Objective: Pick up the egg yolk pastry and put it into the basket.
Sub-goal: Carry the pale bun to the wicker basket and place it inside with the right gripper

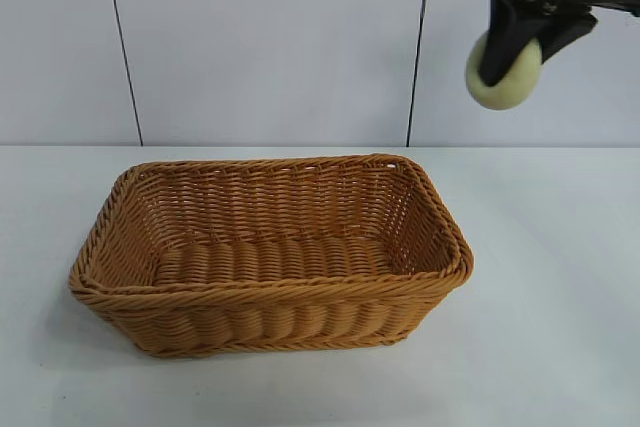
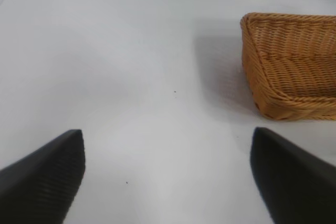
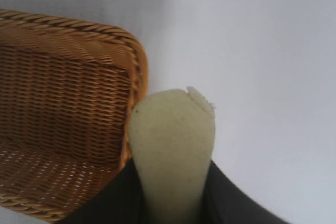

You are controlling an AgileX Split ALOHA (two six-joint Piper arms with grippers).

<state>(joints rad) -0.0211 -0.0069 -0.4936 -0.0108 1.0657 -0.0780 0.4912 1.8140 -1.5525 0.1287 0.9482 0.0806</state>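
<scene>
One basket (image 1: 270, 252). One pastry (image 1: 505, 75). Two grippers: right gripper (image 1: 520, 47), left gripper (image 2: 168, 177). One table (image 1: 560, 277).

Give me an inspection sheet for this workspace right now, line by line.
Surface: white table, bare around the basket.
Job's things: wicker basket upright on the table, nothing seen inside; egg yolk pastry held in the air, above and to the right of the basket.
Clutter: nothing seen.
Grippers: right claw shut on the pastry, high beside the basket's right end; left claw open, high over bare table well to the left of the basket.
Cables: nothing seen.
Surroundings: white panelled wall with dark seams.
</scene>
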